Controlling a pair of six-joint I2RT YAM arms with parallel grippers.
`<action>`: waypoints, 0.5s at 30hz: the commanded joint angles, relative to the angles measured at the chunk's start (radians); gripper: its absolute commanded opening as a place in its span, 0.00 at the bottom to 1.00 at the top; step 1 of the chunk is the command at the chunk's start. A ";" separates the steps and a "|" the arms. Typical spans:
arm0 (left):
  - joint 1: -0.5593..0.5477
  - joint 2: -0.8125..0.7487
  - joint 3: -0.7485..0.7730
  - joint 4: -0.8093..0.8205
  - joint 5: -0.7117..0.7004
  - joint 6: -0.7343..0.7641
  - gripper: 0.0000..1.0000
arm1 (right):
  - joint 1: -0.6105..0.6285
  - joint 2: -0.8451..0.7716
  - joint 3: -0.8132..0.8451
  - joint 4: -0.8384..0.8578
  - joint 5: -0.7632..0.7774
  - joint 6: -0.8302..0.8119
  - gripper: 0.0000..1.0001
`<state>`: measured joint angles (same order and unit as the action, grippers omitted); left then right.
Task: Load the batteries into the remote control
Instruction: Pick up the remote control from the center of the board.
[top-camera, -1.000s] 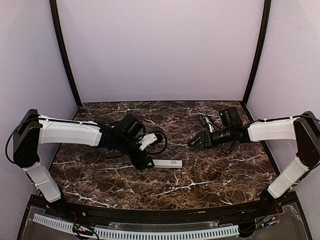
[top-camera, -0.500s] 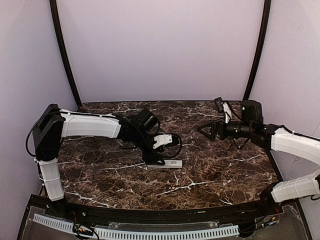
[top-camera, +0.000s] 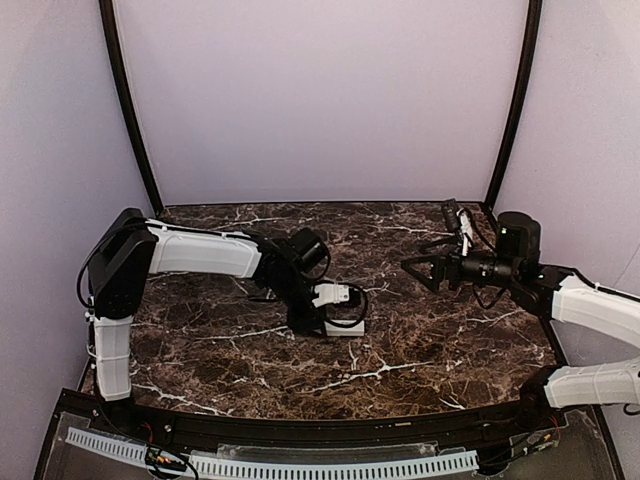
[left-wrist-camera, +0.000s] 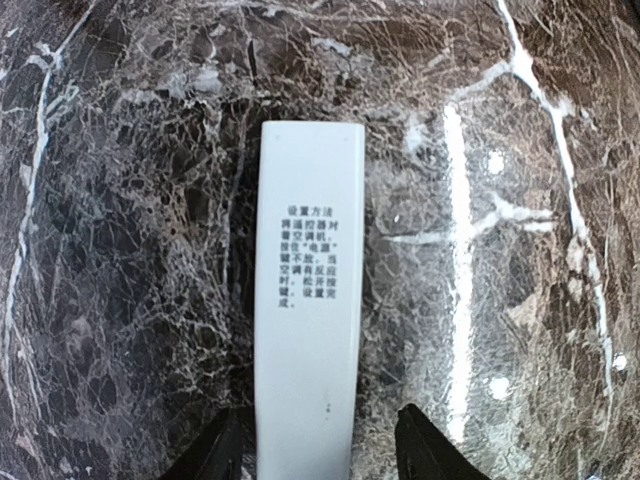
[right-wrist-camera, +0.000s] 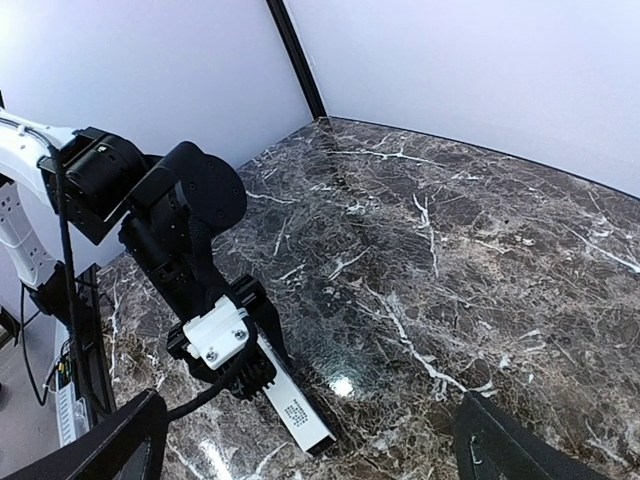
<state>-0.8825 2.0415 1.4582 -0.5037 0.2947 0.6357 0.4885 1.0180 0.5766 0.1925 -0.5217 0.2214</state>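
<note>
The remote control (left-wrist-camera: 305, 300) is a long white bar lying flat on the dark marble table, with a block of small print facing up. In the top view the remote control (top-camera: 350, 327) pokes out to the right from under my left gripper (top-camera: 318, 322). My left gripper (left-wrist-camera: 320, 450) straddles the bar's near end with one dark finger on each side. Marble shows in both gaps, so it is open. My right gripper (top-camera: 415, 268) hovers at the right, wide open and empty. From there the remote control (right-wrist-camera: 300, 415) lies far below. The batteries are out of view.
Black frame posts (top-camera: 513, 110) stand at both back corners against the lilac walls. A black cable loop (top-camera: 352, 305) hangs off the left wrist beside the remote. The left arm (top-camera: 200, 252) stretches across the table's left half.
The left gripper slid right along the bar and its jaws narrowed around it. The right arm pulled back to the right and its jaws spread wide.
</note>
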 joint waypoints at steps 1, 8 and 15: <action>-0.010 0.019 0.032 -0.065 -0.050 0.034 0.50 | -0.004 -0.021 -0.021 0.059 -0.024 -0.010 0.99; -0.012 0.036 0.043 -0.069 -0.056 0.038 0.38 | -0.005 -0.016 -0.026 0.059 -0.020 0.004 0.98; -0.011 0.038 0.050 -0.064 -0.045 0.025 0.25 | -0.014 -0.012 -0.021 0.028 -0.024 0.019 0.98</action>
<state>-0.8886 2.0815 1.4845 -0.5346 0.2424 0.6621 0.4866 1.0107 0.5648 0.2123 -0.5312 0.2253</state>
